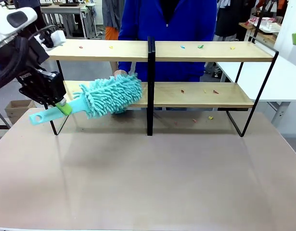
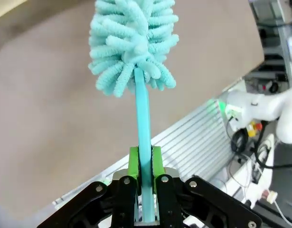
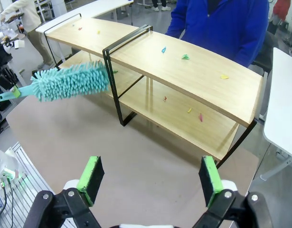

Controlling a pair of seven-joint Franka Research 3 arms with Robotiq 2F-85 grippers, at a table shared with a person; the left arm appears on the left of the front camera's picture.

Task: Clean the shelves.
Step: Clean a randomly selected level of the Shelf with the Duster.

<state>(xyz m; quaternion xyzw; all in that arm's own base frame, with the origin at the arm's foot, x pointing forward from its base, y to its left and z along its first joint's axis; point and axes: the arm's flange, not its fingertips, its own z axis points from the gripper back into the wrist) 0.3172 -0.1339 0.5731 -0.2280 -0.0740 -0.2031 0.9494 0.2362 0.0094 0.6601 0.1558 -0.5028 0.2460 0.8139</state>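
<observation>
L tool (image 2: 145, 160) pinching duster (image 1: 111, 96) handle | R tool (image 3: 149, 179) spread | poss. hand (image 1: 120, 73) behind duster, mostly hidden

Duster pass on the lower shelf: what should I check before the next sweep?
1. Grip: ok, left hand shut on the handle of the duster.
2. Duster head touching the lower board: cannot tell.
3. Clean shelves: not ok, scraps lie on upper and lower boards.
4. Idle right hand: ok, open, over the table, short of the shelves.
5. Person clear: not ok, fingers just behind the duster head.
</observation>
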